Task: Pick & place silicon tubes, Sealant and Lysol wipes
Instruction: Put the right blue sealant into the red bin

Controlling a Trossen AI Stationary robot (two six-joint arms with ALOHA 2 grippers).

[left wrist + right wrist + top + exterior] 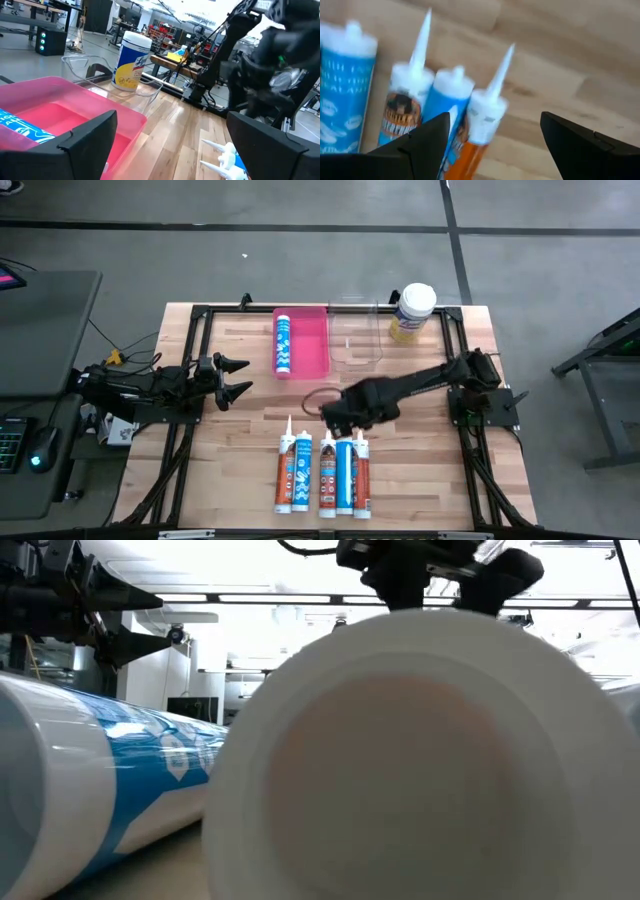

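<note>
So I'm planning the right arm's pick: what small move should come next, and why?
Probably lower the right pincer onto the rightmost orange tube. Its jaws are open above the nozzle ends of the five tubes in a row, nothing is held, and one blue tube already lies in the pink bin.

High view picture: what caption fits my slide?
Right gripper hovers open over five tubes; one tube lies in the pink bin.

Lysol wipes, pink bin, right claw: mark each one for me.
Lysol wipes (412, 312): high view, on the white domed lid.
pink bin (312, 345): high view, on the bare floor beside the tube inside.
right claw (330, 416): high view, midway between its fingertips, above the tube row.
</note>
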